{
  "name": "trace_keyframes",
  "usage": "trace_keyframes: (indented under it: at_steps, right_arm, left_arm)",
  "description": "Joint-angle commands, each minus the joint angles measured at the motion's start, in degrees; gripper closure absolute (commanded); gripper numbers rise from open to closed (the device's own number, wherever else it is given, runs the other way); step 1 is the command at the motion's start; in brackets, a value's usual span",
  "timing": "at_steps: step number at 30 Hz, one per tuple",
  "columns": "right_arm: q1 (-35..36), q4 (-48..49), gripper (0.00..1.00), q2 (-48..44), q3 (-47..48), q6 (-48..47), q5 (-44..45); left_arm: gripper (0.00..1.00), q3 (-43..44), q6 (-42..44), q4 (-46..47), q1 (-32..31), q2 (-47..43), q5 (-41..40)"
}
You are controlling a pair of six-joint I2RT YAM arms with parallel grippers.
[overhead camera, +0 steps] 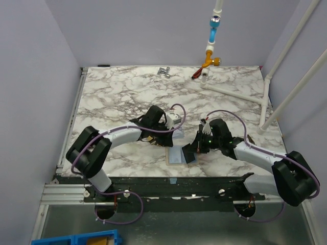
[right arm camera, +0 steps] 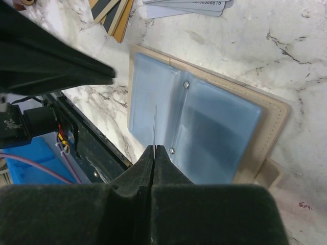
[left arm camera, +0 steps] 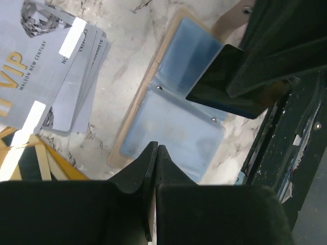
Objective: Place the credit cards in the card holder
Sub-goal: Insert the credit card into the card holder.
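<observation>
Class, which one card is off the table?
The dark card, pinched in the right gripper above the open card holder. The grey cards and gold cards lie flat on the table.

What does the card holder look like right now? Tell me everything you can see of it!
The card holder lies open and flat on the marble table, close to its near edge. Outside it is tan, leather-like, with a stitched rim. Inside are pale blue see-through pockets, with two small metal studs at the fold. The right gripper holds a dark card over one pocket; whether they touch is unclear.
</observation>
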Motion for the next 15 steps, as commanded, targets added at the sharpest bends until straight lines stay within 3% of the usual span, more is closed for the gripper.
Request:
trace_keyframes:
  at_steps: [1, 4, 9, 15]
  right_arm:
    - [-0.4, 2.4, 0.99, 0.6, -1.5, -0.3, -1.2]
    - [-0.7, 3.5, 0.99, 1.0, -2.8, 0.0, -1.8]
    - [-1.1, 4.7, 0.99, 2.4, -2.8, 0.1, -2.1]
    - [-1.8, 6.0, 0.99, 6.6, -0.8, -0.3, -3.2]
  left_arm:
    - [1.00, 2.3, -1.8, 4.5, 1.1, 7.3, 3.7]
    - [0.98, -0.7, -2.1, 6.5, 1.1, 6.4, 3.4]
    - [0.81, -3.6, -3.5, 5.4, 1.1, 2.6, -0.3]
    - [0.75, -2.4, -1.5, -0.6, 1.0, 1.0, -2.4]
